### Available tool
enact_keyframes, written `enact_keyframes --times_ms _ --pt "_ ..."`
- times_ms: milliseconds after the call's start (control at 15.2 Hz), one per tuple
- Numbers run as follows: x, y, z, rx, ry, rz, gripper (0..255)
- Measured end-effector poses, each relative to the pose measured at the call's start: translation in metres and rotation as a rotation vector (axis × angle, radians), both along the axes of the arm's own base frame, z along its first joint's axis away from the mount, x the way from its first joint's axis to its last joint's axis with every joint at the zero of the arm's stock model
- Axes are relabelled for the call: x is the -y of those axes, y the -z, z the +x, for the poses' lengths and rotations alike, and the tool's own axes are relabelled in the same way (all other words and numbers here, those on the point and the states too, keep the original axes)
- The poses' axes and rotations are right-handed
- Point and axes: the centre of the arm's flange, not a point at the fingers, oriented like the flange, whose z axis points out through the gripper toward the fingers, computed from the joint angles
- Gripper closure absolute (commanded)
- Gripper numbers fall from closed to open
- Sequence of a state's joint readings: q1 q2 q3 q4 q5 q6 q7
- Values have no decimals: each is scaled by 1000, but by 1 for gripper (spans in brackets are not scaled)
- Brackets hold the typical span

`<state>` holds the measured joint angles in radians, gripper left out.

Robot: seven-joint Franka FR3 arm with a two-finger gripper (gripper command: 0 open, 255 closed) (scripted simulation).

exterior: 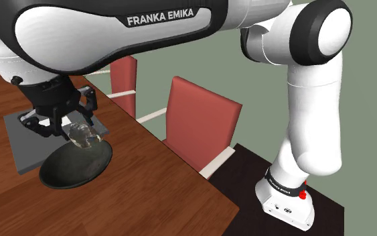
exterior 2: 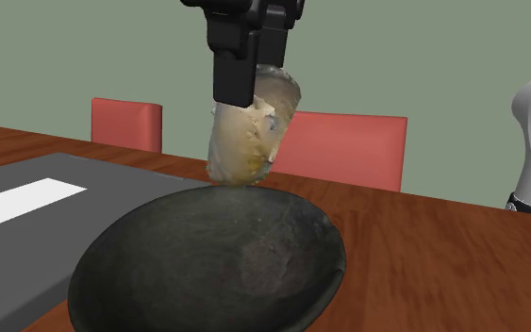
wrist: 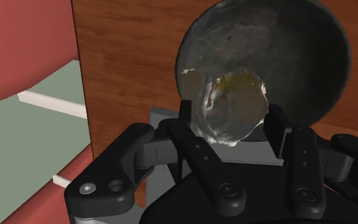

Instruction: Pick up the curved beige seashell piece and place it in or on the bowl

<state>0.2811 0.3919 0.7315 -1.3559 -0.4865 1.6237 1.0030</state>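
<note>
- Clasping the curved beige seashell piece (exterior 2: 249, 132), the black jaws pinch its upper part from both sides.
- Shell hangs tilted, its lower end just above the far rim of the dark bowl (exterior 2: 207, 273) as the second exterior view shows it; whether it touches the rim I cannot tell.
- Bowl sits on the brown wooden counter (exterior: 146, 191), at the edge of a grey mat (exterior: 26, 144).
- Two red chairs (exterior: 200, 124) stand along the counter's side.

Shoulder view overlooks the bench (exterior: 146, 181) from beside the stand (exterior: 244, 178); second exterior view, low and close, shares the bowl (exterior 2: 207, 269).
</note>
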Motion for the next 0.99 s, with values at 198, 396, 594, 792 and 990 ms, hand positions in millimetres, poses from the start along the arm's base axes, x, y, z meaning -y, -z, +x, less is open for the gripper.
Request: enact_keyframes --times_ms 198,396,594,792,990 --pt "-23 10 4 -1 3 -3 255" --pt "-28 25 7 0 4 -3 255" --pt "-28 40 7 0 4 -3 255" --pt "-31 50 4 8 -3 7 255" --pt "-31 59 2 6 -5 8 255"
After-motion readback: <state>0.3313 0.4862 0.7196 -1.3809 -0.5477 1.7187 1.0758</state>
